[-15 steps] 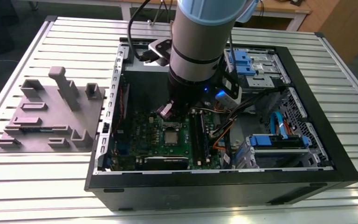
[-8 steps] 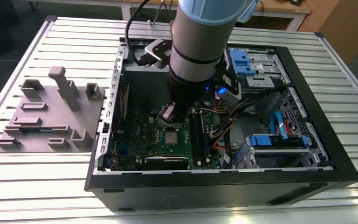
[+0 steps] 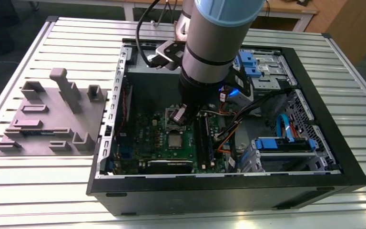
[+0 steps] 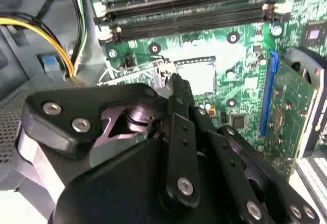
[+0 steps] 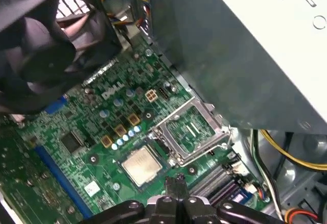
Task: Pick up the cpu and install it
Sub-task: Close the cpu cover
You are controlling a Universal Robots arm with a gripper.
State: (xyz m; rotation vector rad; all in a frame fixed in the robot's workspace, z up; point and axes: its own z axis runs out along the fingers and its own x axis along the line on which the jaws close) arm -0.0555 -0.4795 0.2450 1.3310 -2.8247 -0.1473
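So in the exterior view we've got an open PC case lying on its side on the slatted tabletop, which is why the motherboard faces straight up at us, easy to reach from above. The arm drops down into the case with the claw low over the board. The cpu sits flat in its socket, just toward the near wall of the case from the claw. Off to the exterior view's left there's a grey moulded plate with upright blocks, looks like a parts holder to us. Inside the case we also see blue drive bays and bundles of cables.

In the second wrist view, the claw tips look pressed together with nothing between them, pointing at the socket below the RAM slots.

In the first wrist view, the cpu lies seated, silver top up, with the socket's metal load frame flipped open beside it, so the chip isn't clamped down yet as far as we can judge. The claw tips sit together just beside the chip, not holding it. A black fan hangs near the board's edge.
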